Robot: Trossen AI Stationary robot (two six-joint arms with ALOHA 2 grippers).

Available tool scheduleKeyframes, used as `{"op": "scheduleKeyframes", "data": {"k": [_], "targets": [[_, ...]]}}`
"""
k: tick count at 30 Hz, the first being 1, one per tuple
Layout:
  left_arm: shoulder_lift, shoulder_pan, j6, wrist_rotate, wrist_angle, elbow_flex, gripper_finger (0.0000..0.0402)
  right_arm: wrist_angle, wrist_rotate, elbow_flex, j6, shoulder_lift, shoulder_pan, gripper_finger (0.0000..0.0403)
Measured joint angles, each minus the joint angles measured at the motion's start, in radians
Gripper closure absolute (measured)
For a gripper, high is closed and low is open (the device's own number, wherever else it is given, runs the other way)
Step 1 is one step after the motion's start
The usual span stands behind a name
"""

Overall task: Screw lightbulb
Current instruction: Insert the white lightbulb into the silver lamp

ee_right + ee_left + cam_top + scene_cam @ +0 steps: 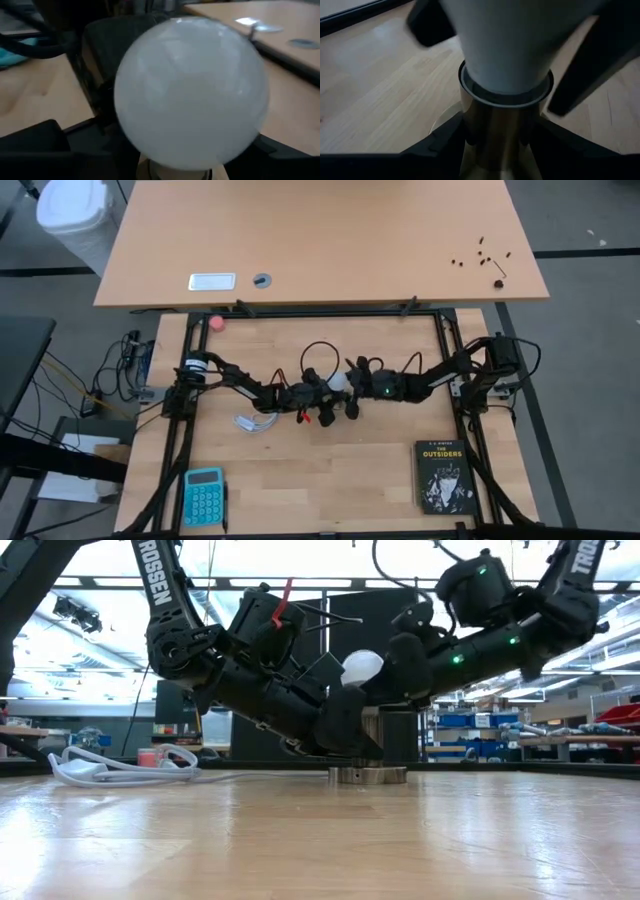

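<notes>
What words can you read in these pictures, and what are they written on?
"THE OUTSIDERS": on the cover of the black book at the table's front right.
"TROSSEN": on the arm at the low view's upper left.
"TROSS...", cut off by the edge: on the arm at its upper right.
Too small to read: the teal calculator's keys and the white label on the far desk.
</notes>
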Motion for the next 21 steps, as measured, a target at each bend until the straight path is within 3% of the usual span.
{"op": "scheduleKeyframes", "data": {"k": [7,14,21], "targets": [[0.0,0.0,0.003,0.005,0.0,0.0,0.0195,-0.04,-0.345,0.0,-0.02,0.0,-0.107,0.0112],[0.0,0.0,0.002,0.009,0.0,0.0,0.0195,-0.063,-0.5,-0.001,-0.169,0.0,-0.166,0.0083],[0.0,0.001,0.021,0.077,0.001,0.0,0.0195,-0.101,-0.773,-0.002,-0.202,-0.002,-0.268,0.0087]]}}
